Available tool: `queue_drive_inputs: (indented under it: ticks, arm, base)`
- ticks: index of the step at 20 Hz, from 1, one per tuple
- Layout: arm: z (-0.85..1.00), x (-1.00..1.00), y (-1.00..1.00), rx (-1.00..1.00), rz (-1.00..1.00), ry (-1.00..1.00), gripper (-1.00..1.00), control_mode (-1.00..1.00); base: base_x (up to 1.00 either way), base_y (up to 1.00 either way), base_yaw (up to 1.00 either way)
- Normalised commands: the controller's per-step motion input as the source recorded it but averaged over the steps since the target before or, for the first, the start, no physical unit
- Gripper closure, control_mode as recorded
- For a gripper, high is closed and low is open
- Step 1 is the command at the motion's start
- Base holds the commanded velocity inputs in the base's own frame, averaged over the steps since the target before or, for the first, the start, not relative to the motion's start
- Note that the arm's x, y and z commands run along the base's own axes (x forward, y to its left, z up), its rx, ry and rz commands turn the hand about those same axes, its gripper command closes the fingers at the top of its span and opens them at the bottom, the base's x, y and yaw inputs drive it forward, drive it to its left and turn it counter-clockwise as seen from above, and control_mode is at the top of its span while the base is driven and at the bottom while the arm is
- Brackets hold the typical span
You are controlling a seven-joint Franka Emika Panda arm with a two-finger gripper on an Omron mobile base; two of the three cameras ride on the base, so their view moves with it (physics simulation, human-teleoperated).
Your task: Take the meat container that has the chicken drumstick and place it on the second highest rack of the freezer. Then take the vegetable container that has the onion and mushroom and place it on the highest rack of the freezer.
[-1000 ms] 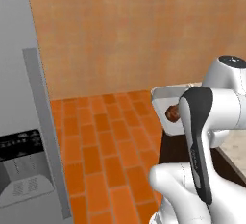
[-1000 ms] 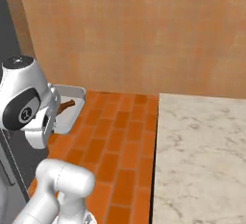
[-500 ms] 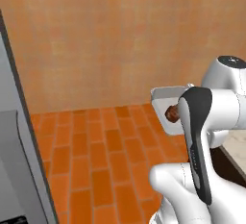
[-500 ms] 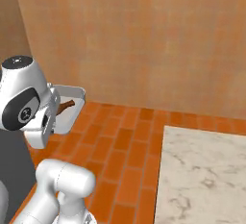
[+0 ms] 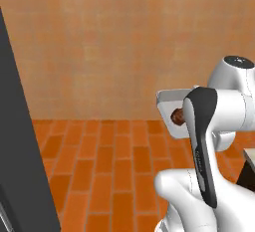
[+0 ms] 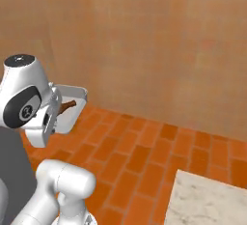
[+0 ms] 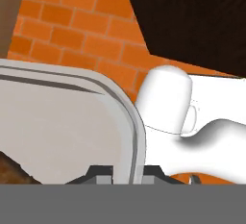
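The meat container point(image 7: 57, 127) is a light grey tray, and my gripper point(image 7: 129, 172) is shut on its right rim, one fingertip point(image 7: 101, 172) inside and one outside. The chicken drumstick point(image 7: 10, 169) lies reddish-brown at the tray's lower left corner. From the base, the meat container point(image 5: 168, 100) hangs in the air beside my wrist, with the drumstick point(image 5: 177, 118) peeking out. On the other side the meat container point(image 6: 73, 107) is held level with the drumstick point(image 6: 68, 105) in it. The freezer point(image 5: 20, 151) is a dark grey slab at the far left. Its racks are out of view.
An orange wall fills the background and an orange brick floor point(image 5: 109, 166) lies below. A marble counter corner point(image 6: 207, 202) sits at the lower right. A dark cabinet front point(image 7: 192, 21) crosses the top of the hand view.
The whole scene has swung with the base: the freezer has slid toward the left edge and the counter toward the lower right. The tray stays in the gripper's hold.
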Motion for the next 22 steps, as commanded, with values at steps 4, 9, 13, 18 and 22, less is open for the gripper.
queue_drive_inputs:
  ticks: [4,9,13,18,22]
  arm:
    - [0.0,0.0,0.0,0.0,0.0,0.0,1.0,1.0]
    - [0.0,0.0,0.0,0.0,0.0,0.0,1.0,1.0]
    - [0.0,0.0,0.0,0.0,0.0,0.0,1.0,1.0]
    - [0.0,0.0,0.0,0.0,0.0,0.0,1.0,1.0]
    - [0.0,0.0,0.0,0.0,0.0,0.0,1.0,1.0]
  base:
    - [0.18,-0.19,0.69]
    - [0.29,-0.33,0.8]
    - [0.44,-0.44,0.74]
    - [0.47,-0.45,0.71]
    - [0.47,-0.42,0.64]
